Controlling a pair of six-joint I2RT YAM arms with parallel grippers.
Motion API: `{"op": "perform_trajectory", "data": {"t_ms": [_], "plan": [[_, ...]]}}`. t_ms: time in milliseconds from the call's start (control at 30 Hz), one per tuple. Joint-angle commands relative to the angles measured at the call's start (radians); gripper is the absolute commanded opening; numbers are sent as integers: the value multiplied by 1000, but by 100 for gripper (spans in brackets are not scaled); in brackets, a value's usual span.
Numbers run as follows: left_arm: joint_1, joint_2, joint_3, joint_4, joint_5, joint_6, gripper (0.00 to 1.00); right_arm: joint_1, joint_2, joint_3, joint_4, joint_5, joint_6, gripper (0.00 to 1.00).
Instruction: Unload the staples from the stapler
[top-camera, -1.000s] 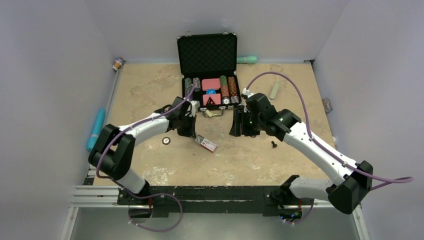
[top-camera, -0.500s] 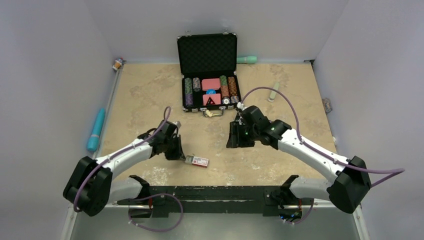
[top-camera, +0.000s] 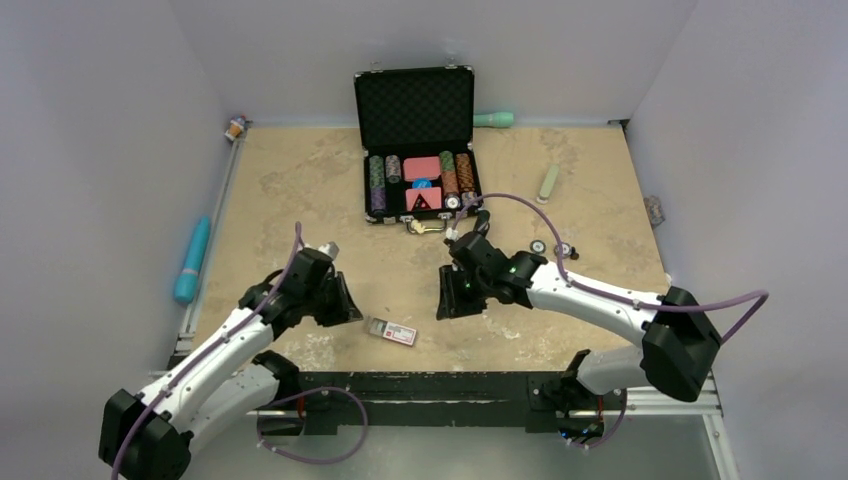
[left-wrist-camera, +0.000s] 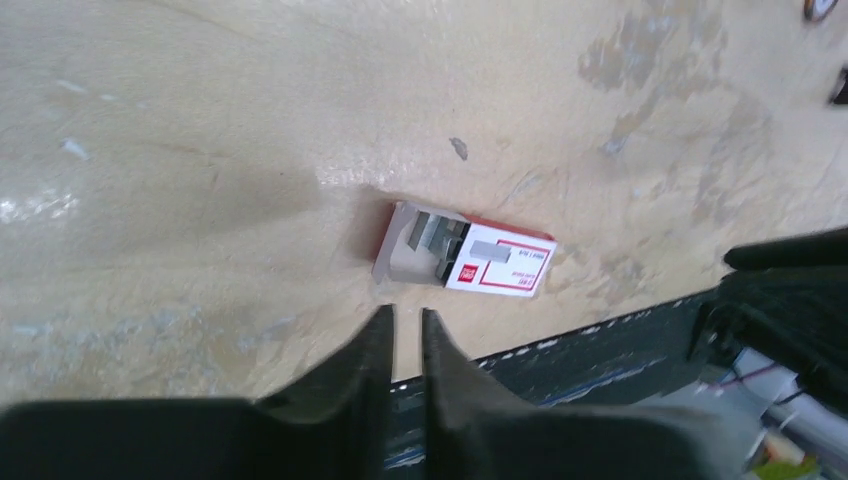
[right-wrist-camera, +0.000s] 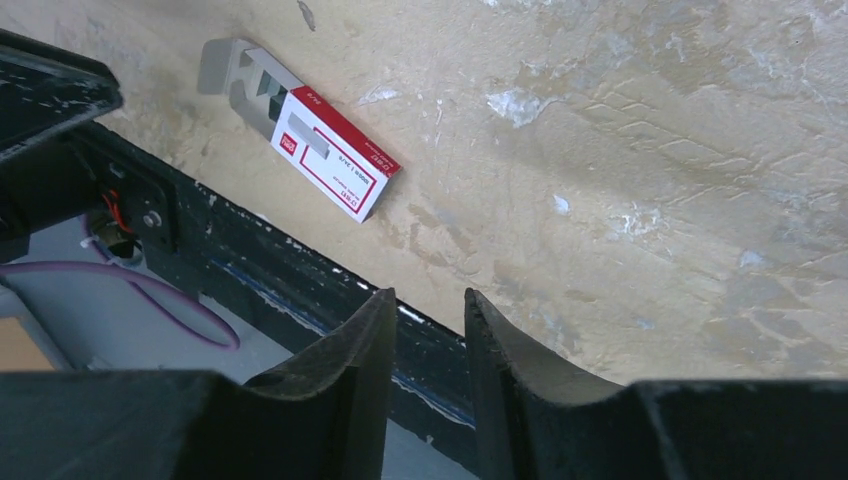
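The stapler is partly in view behind my right gripper. A small red-and-white box (top-camera: 390, 331) lies flat near the table's front edge, between my two grippers. Its open end shows grey staple strips in the left wrist view (left-wrist-camera: 432, 236) and the right wrist view (right-wrist-camera: 255, 88). I see no loose staple strip. My left gripper (top-camera: 343, 305) is just left of the box, its jaws almost together and empty (left-wrist-camera: 405, 312). My right gripper (top-camera: 447, 298) is to the right of the box, jaws slightly apart with nothing between them (right-wrist-camera: 428, 295).
An open black poker-chip case (top-camera: 415, 105) stands at the back centre, with keys (top-camera: 425, 227) in front of it. A pale grey-green bar (top-camera: 548, 183), a small ring (top-camera: 538, 247) and a small black piece (top-camera: 564, 250) lie at the right. A teal tube (top-camera: 192, 260) lies off the left edge.
Both arms have drawn back from the table's middle toward the front edge. The red-and-white box has shifted nearer the front edge. The ring and small black piece now lie at the right.
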Motion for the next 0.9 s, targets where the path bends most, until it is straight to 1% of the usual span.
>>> {"op": "perform_trajectory", "data": {"t_ms": [0,33,133,167,200,267,300,433,633,700,867], "plan": [[4,-16,77,-173,-161,-39,4,7,2,-8,29,-1,76,34],[4,15,84,-192,-194,-54,0,10,10,-16,30,0,89,32],[5,115,85,-160,-223,-67,0,30,32,-44,55,-21,127,25],[4,142,80,-126,-216,-68,0,37,38,-53,72,-32,140,21],[4,169,76,-92,-204,-61,0,45,41,-60,95,-43,156,18],[5,236,77,-41,-191,-44,0,53,56,-71,139,-61,174,17],[3,263,79,-18,-161,-27,0,54,70,-72,147,-67,176,16],[2,341,99,20,-133,9,0,55,143,-43,147,-68,167,6],[2,367,96,42,-108,29,0,57,250,12,149,-81,142,3],[2,369,86,64,-89,33,0,58,276,26,154,-88,137,0],[1,391,57,134,-18,52,0,63,335,54,156,-110,127,0]]}}
